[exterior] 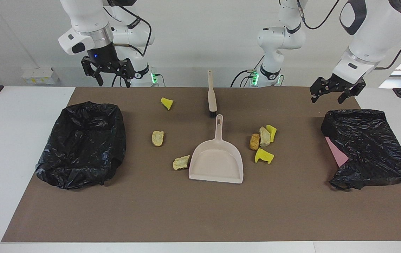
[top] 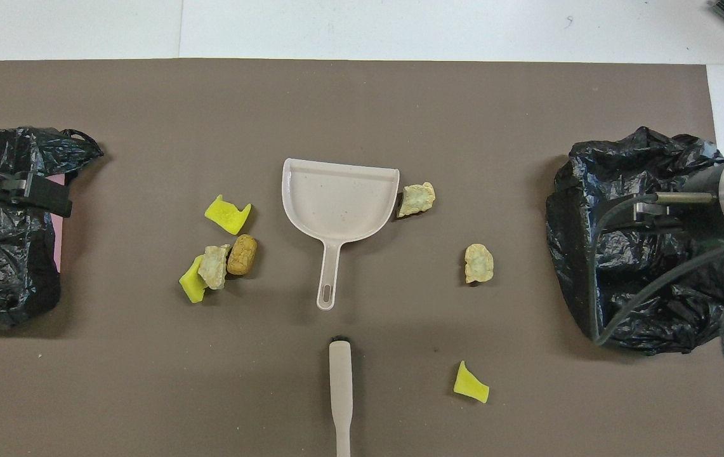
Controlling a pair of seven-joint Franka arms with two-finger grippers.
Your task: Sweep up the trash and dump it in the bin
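With both the left hand (exterior: 336,92) and the right hand (exterior: 110,74) raised and released, the trash (exterior: 264,136), seemingly light sponge and crumbly lumps, lies scattered around the dustpan (exterior: 216,161) on the desk (exterior: 186,211), best swept with the stiff-handled brush (exterior: 211,95).

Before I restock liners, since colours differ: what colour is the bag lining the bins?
Black, glossy plastic bin bag; clearest in the facing view.

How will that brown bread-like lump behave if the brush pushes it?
The brown lump looks rounded, so it may roll rather than slide. It touches a pale scrap, so both would probably move together. It seems light; the brush should shift it easily.
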